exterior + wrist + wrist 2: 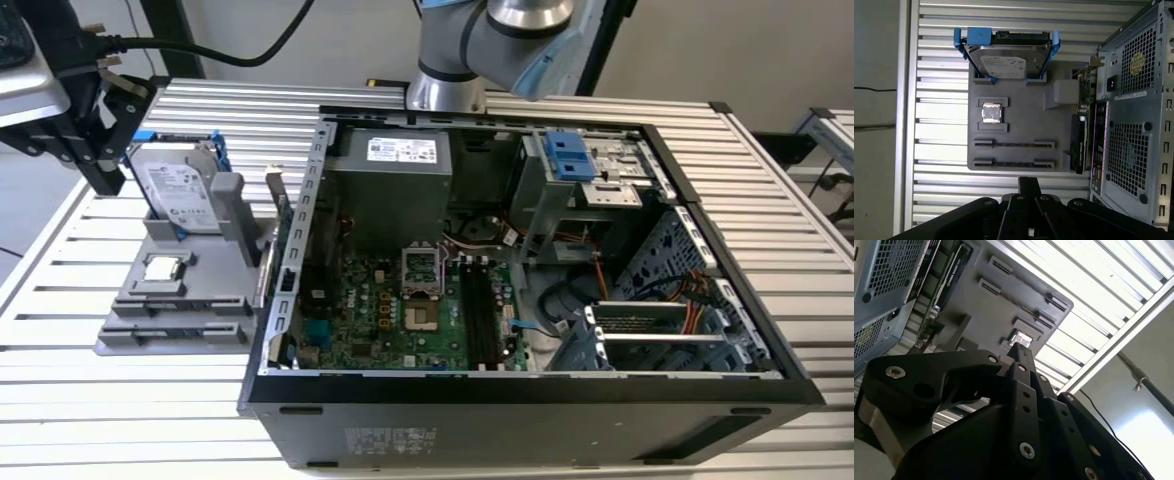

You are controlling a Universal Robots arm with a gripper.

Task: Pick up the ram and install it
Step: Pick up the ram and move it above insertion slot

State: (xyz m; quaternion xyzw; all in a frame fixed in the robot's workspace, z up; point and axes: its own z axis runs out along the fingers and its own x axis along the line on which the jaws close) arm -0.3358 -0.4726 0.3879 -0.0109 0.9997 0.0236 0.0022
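Two thin dark ram sticks stand on edge in the slots of the grey holder (1019,112): one ram (1014,144) nearer the processor chip, the other (1014,163) at the holder's edge. In the exterior view the holder (134,300) lies on the exterior view's left of the open computer case (534,380). My gripper (1029,181) hangs high above the table just off the holder's ram side, its fingers together with nothing between them. It shows at the exterior view's upper left (104,180), and in the second wrist view (1021,351) it points at the holder. The motherboard's dark memory slots (474,310) lie inside the case.
A silver hard drive (1009,60) in blue brackets and a small square chip (991,112) sit on the holder. A graphics card (1079,150) stands between the holder and the case wall. The slatted table (939,125) ends close beside the holder.
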